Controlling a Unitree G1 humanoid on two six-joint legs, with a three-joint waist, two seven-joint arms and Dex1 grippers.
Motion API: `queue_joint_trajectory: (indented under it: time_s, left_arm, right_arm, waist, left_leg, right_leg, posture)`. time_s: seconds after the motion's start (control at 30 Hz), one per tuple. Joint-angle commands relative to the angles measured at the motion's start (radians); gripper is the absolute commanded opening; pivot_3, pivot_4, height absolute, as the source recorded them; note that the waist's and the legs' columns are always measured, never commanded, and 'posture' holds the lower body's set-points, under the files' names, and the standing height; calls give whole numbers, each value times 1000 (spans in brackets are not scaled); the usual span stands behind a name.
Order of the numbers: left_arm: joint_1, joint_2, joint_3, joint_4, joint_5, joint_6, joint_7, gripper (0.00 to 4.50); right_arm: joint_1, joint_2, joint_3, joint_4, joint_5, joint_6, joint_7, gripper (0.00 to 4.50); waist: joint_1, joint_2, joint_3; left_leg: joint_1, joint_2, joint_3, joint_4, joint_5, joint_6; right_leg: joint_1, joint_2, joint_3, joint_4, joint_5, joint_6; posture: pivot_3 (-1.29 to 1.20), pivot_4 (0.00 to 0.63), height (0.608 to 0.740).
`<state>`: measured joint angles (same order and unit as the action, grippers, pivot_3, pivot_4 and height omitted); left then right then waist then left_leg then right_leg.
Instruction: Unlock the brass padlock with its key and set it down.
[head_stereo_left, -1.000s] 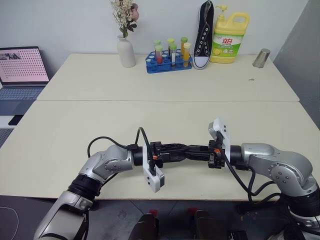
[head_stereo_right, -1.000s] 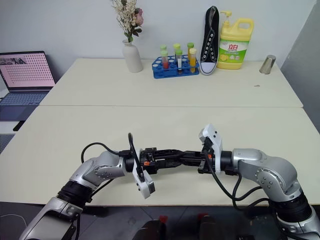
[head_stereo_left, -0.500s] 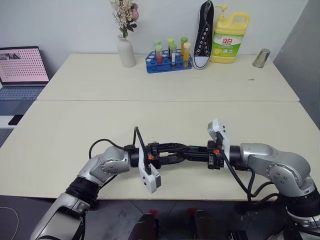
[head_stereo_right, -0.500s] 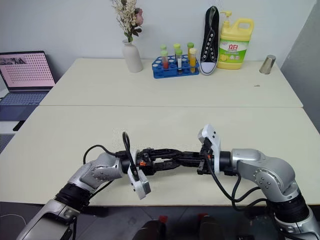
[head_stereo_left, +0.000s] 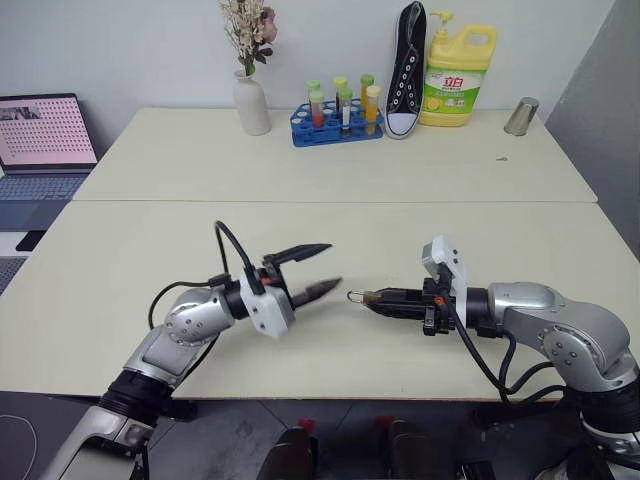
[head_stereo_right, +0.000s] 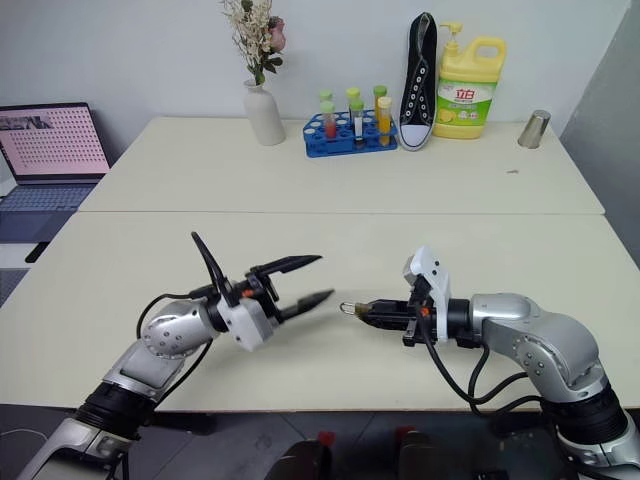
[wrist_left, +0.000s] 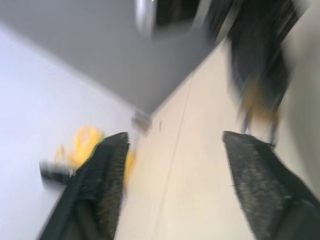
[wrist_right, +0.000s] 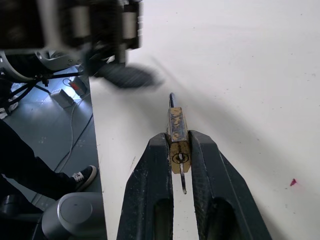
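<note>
- Cream table (head_stereo_left: 330, 170) against a white wall; along the far edge at 12 o'clock sit a vase, a blue test-tube rack (head_stereo_left: 338, 122), a black sneaker (head_stereo_left: 408, 68) and a yellow detergent bottle (head_stereo_left: 459, 75); laptop at 9 o'clock.
- Right gripper (wrist_right: 180, 150) is clamped on the brass padlock (wrist_right: 176, 135), held above the table at about 5 o'clock of centre; shackle (head_stereo_left: 354, 296) points toward the left arm.
- The key (wrist_right: 183, 181) sits in the keyhole, its blade sticking out between the fingers.
- Left gripper (head_stereo_left: 318, 270) hangs at about 7 o'clock, jaws parted and holding nothing, a short gap from the padlock.
- Can't tell whether the shackle is released; too small.
- Judgement: key is inserted, the unlock state is unconfirmed. Left to do: verify or finish opening, then set the padlock on the table.
</note>
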<state>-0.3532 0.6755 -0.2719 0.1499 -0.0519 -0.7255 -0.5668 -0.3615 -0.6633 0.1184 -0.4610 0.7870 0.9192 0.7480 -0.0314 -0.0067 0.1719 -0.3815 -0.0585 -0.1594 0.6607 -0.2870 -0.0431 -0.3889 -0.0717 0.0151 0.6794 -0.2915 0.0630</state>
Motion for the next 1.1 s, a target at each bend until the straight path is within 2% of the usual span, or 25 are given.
queue_joint_trajectory:
  time_s: [0.03, 0.13, 0.2, 0.23, 0.4, 0.7, 1.1]
  left_arm:
    - [0, -29, 38, -48, -178, 200, -82, 1702]
    - [13, -55, 11, -123, -335, 462, -194, 712]
    - [16, -73, 11, -166, -370, 551, -228, 78]
    - [20, -79, 10, -195, -394, 615, -243, 0]
    - [37, -103, 24, -279, -445, 794, -295, 0]
    - [62, -109, 8, -348, -476, 999, -392, 0]
    - [92, -124, 47, -418, -478, 1047, -421, 0]
  right_arm:
    - [1, -4, -19, -20, -7, -30, 24, 137]
    - [2, 1, -16, -36, -13, -42, 36, 137]
    - [1, 3, -14, -44, -13, -43, 40, 137]
    - [2, 3, -14, -47, -12, -43, 42, 137]
    - [4, 4, -18, -53, -13, -40, 45, 137]
    - [6, 13, -20, -63, -12, -38, 36, 137]
    - [10, 9, -10, -55, -30, -47, 41, 137]
  waist:
    - [0, 0, 0]
    - [0, 0, 0]
    - [0, 0, 0]
    - [0, 0, 0]
    - [-1, 0, 0]
    - [0, 0, 0]
    - [1, 0, 0]
  left_leg:
    - [0, 0, 0, 0, 0, 0]
    - [0, 0, 0, 0, 0, 0]
    - [0, 0, 0, 0, 0, 0]
    - [0, 0, 0, 0, 0, 0]
    - [0, 0, 0, 0, 0, 0]
    - [0, 0, 0, 0, 0, 0]
    - [0, 1, 0, 0, 0, 0]
  right_leg:
    - [0, 0, 0, 0, 0, 0]
    - [0, -1, 0, 0, 0, 0]
    - [0, -1, 0, 0, 0, 0]
    - [0, -1, 0, 0, 0, 0]
    - [0, 0, 0, 0, 0, 0]
    - [0, 0, 1, -1, 0, 0]
    - [0, 0, 1, -1, 0, 0]
  posture:
    - [0, 150, 740]
    - [0, 150, 740]
    - [0, 150, 740]
    - [0, 150, 740]
    - [0, 150, 740]
    - [0, 150, 740]
    - [0, 150, 740]
